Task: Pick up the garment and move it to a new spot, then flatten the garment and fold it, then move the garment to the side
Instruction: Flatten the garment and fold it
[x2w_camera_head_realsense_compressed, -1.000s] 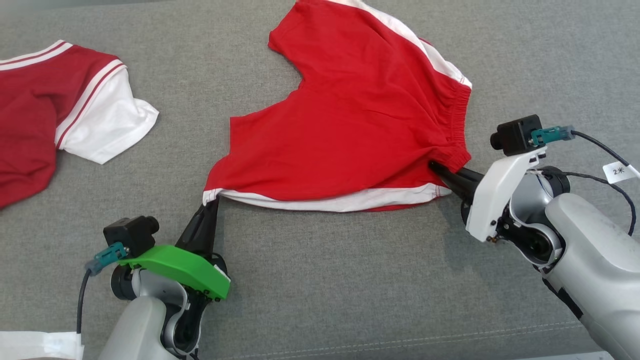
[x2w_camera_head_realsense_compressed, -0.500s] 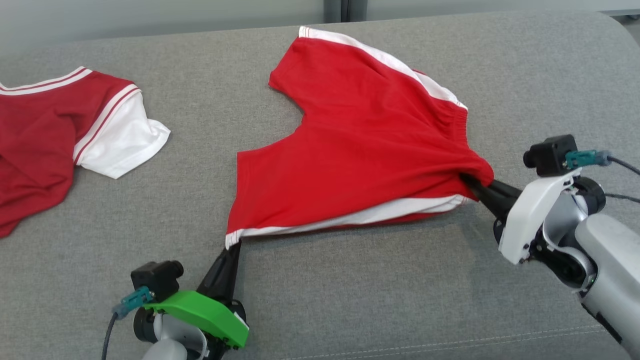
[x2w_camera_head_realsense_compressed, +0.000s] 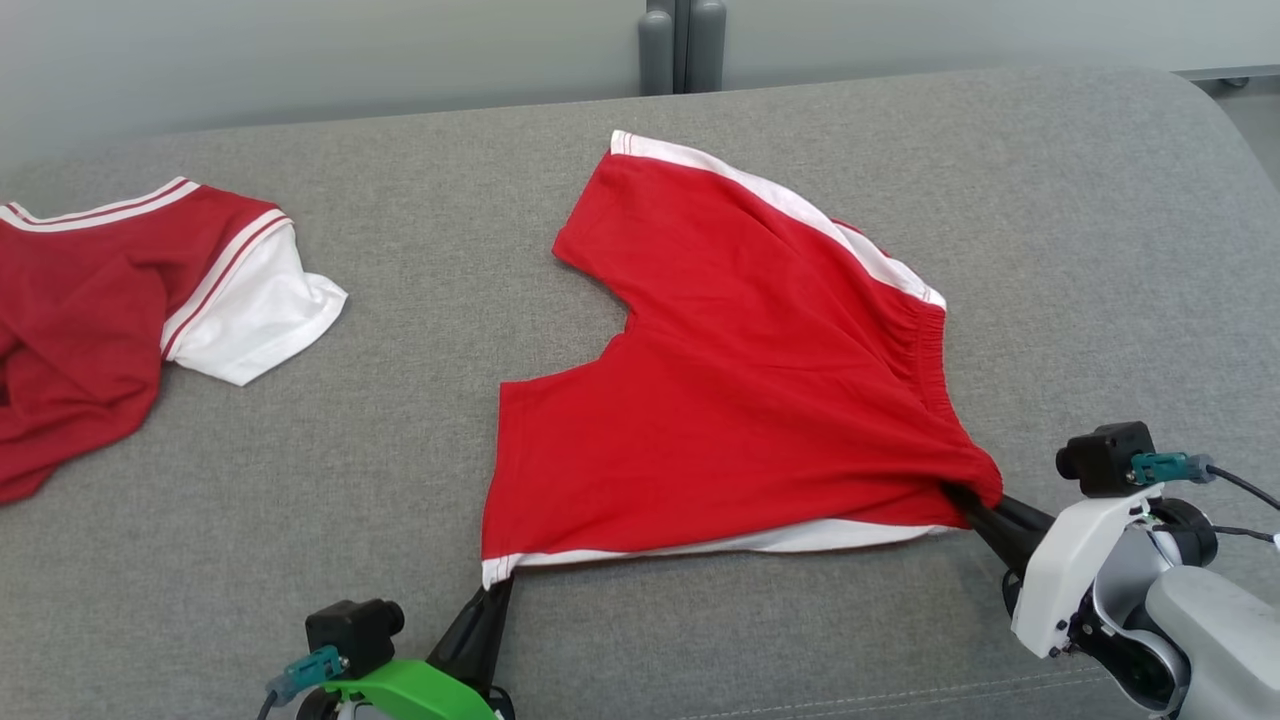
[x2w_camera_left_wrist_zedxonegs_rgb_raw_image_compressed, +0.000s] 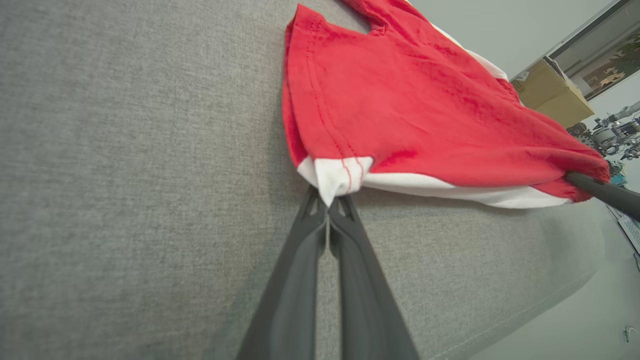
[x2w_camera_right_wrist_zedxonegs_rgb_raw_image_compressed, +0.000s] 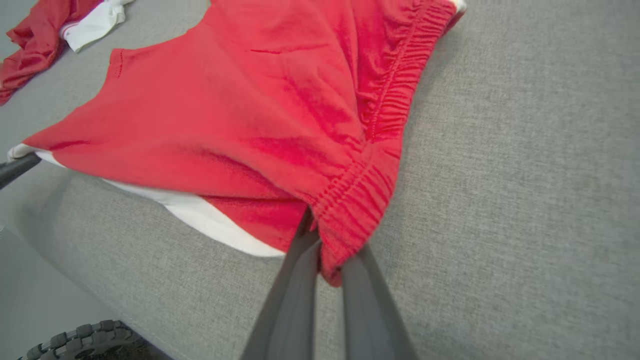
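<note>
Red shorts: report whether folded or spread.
Spread, not folded: the red shorts show both legs apart, stretched between the left pincer and the right pincer.

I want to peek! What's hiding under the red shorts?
Under the lifted near edge of the shorts you can see gray cushion and shadow. Farther in, the cloth covers everything.

L gripper (x2w_camera_head_realsense_compressed: 497, 592) at bottom, fingers pointing up, pinched tight on shorts (x2w_camera_head_realsense_compressed: 740, 400) hem corner. R gripper (x2w_camera_head_realsense_compressed: 968, 500) low right, fingers angled up-left, clamping waistband.
</note>
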